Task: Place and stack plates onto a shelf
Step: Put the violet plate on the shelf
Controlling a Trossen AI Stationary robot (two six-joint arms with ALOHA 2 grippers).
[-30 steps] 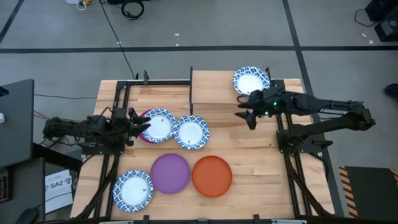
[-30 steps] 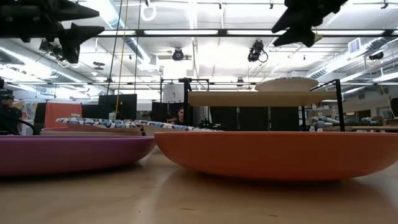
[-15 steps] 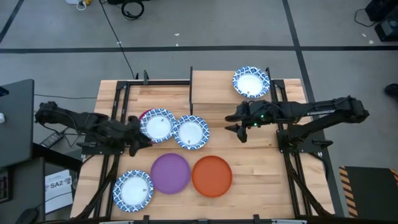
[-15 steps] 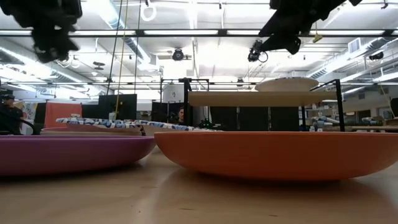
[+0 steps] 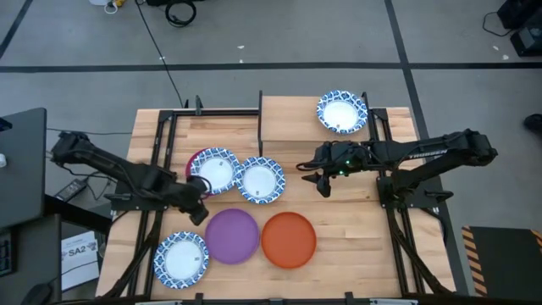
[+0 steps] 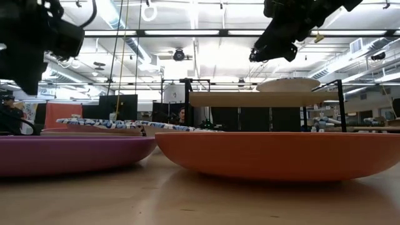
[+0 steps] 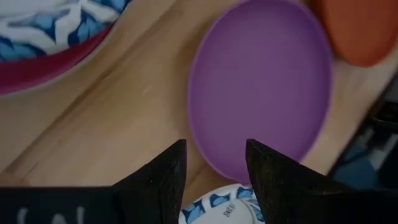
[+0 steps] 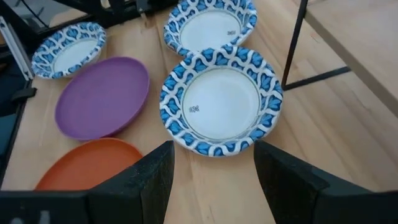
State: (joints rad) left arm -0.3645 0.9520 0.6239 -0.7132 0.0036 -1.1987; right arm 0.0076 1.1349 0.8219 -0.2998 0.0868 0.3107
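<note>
On the shelf (image 5: 292, 119) at the far middle rests one blue-rimmed white plate (image 5: 342, 112). On the table lie a blue-rimmed plate on the magenta plate (image 5: 194, 163), a second blue-rimmed plate (image 5: 260, 180), the purple plate (image 5: 232, 235), the orange plate (image 5: 289, 240) and a third blue-rimmed plate (image 5: 181, 258). My left gripper (image 5: 197, 212) hangs open, tipped down, over the bare wood by the purple plate's (image 7: 261, 81) left rim. My right gripper (image 5: 316, 175) is open in the air, right of the middle blue-rimmed plate (image 8: 221, 102).
Black frame rails (image 5: 161, 152) run along both table sides. The shelf's thin black leg (image 8: 295, 43) stands just past the middle blue-rimmed plate. Bare wood (image 5: 347, 220) lies to the right of the orange plate.
My left gripper has swung from beside the magenta plate toward the near edge and tipped steeply downward, now above the purple plate's left rim. My right gripper has come down and toward the table's left, away from the shelf. No plate has moved.
</note>
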